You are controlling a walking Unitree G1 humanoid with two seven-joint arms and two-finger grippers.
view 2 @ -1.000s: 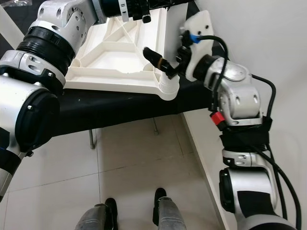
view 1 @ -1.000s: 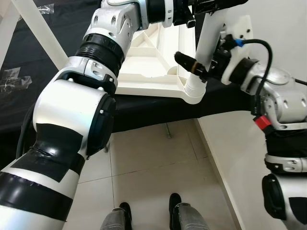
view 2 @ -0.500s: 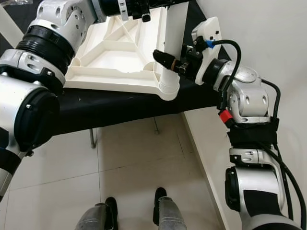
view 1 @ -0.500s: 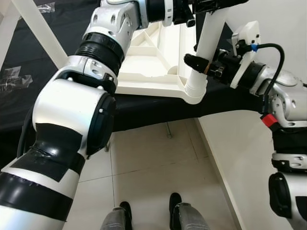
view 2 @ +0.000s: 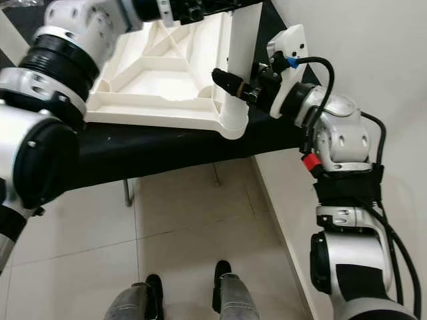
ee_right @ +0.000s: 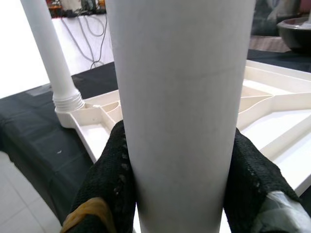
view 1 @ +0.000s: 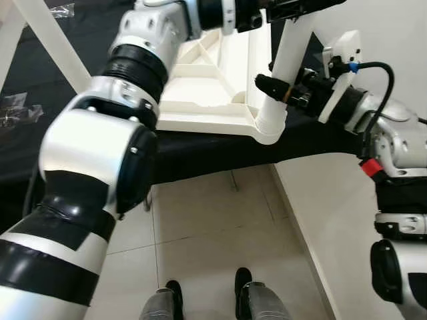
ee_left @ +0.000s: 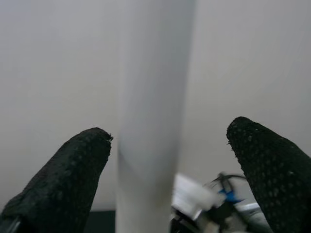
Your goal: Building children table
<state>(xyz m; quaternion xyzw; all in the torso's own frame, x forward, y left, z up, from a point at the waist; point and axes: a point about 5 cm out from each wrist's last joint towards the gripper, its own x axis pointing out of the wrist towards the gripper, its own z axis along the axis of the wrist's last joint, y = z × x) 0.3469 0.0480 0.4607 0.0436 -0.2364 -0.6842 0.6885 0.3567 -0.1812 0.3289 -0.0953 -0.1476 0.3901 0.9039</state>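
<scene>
Table leg going into corner socket, both grippers on it

Table leg (view 1: 285,63) is standing upright in the near corner socket (view 1: 270,127) of the upturned white tabletop (view 2: 167,80), which is lying ribs-up on a black-covered surface (view 1: 200,157) above the tiled floor (view 1: 213,227). A person's feet (view 1: 207,297) are showing at the bottom of the head views.

Near first: right gripper (view 1: 283,90) is pinching the leg low, just above the threaded collar, one finger (ee_right: 114,179) on each side and both pressing on the white tube. Judging by that low hold, it is steadying the foot end of the leg so it seats or turns in the socket without tipping.

Farther up: left gripper (view 1: 293,7) is reaching over the tabletop to the leg's upper part. In the left wrist view its fingers (ee_left: 73,179) are spread, with a gap on both sides of the leg, so it is bracketing rather than clamping; probably guiding the top to keep it plumb.

Left side: another leg (ee_right: 51,63) is already standing in the near left corner, slanting across the far left of the head views.

Versus a second ago: right gripper has moved from beside the collar, with its finger pointing away, to a closed hold on the leg. Over the last half second, right gripper and leg are barely changing; the left arm is shifting slightly.
</scene>
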